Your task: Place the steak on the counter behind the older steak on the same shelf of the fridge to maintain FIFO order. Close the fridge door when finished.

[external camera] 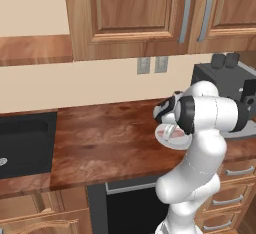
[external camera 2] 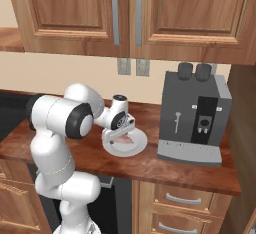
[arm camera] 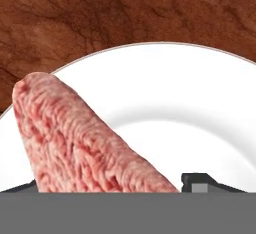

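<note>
- Plainly, the task is at its very start: the fridge, its shelf and the older steak are nowhere near the work here, so the carry, the placing behind the older piece and the door closing all seem left to do.
- Broad and dark, the counter (external camera: pixel 100 143) carries a grey coffee machine (external camera 2: pixel 194 120) at its right end and a white plate (external camera 2: pixel 136 148) just beside it.
- Over that plate the gripper (external camera 2: pixel 120 137) hangs low.
- Smallest, the steak (arm camera: pixel 75 138) lies on the plate, close between the finger tips (arm camera: pixel 200 183) in the hand view; whether the jaws already pinch it or merely straddle it, I cannot tell.
</note>
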Robot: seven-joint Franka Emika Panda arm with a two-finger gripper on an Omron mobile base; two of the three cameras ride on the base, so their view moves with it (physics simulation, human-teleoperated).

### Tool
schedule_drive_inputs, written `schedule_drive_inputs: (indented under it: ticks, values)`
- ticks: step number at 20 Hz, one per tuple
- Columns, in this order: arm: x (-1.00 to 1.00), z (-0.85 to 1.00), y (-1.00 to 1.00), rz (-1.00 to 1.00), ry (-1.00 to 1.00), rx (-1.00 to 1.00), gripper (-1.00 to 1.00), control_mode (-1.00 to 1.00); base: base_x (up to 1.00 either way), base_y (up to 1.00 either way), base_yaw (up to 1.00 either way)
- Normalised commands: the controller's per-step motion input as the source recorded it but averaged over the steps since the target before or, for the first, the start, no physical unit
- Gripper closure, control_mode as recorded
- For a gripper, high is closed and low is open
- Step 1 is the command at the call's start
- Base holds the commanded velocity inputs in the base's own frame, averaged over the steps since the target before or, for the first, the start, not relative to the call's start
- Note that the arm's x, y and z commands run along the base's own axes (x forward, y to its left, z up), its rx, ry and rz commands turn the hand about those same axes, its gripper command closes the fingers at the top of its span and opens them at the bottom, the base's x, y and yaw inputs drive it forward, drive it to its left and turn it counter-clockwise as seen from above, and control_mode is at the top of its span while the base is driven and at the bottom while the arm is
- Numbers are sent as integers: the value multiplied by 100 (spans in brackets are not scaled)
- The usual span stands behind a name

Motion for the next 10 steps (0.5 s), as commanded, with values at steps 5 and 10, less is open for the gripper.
schedule_drive_inputs:
  ticks: [5, 10]
  values:
    - [-6, 0, 4, 4, 0, 0, 100, -100, 0, 0, 0]
    - [-31, 37, 1, 0, -11, 0, 100, -100, 0, 0, 0]
